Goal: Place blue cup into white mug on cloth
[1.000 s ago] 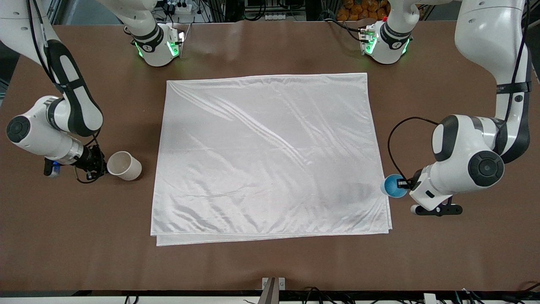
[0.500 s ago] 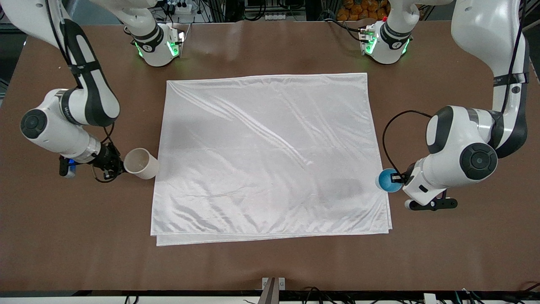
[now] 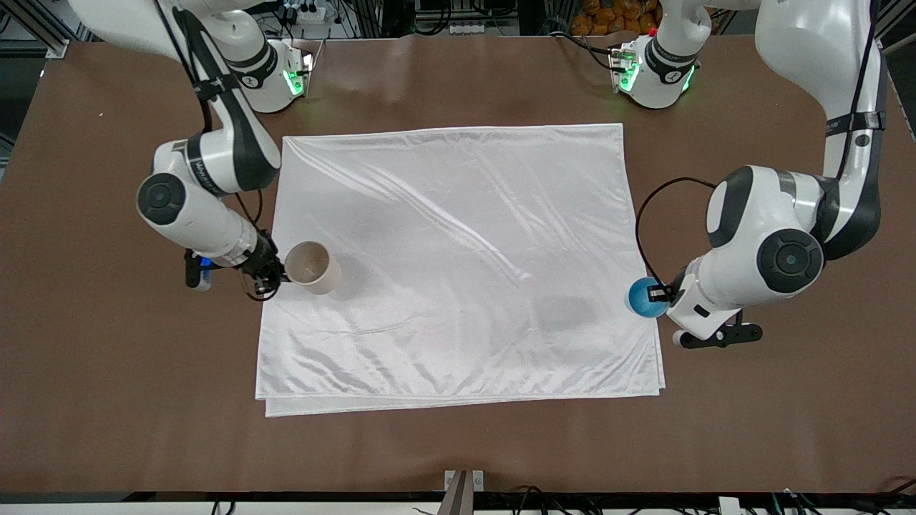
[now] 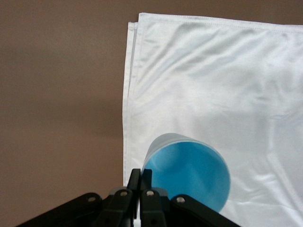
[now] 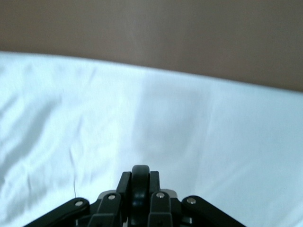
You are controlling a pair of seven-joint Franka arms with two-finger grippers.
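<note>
Here, low in the front view, the right gripper (image 3: pixel 275 275) clamps the white mug's (image 3: pixel 313 267) handle over the cloth's (image 3: pixel 458 265) edge, likely to set it down as receiver. The left gripper (image 3: pixel 660 293) pinches the blue cup's (image 3: pixel 644 298) rim over the other edge. The left wrist view shows the cup (image 4: pixel 187 176) tilted above cloth (image 4: pixel 227 94) and table (image 4: pixel 61 85). The right wrist view shows the gripper's fingers over the cloth, with the table beyond.

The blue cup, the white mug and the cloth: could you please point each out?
blue cup (image 3: pixel 642 298): front view, its blue interior.
white mug (image 3: pixel 309 263): front view, its pale interior.
cloth (image 3: pixel 458 243): front view, its bare middle.
</note>
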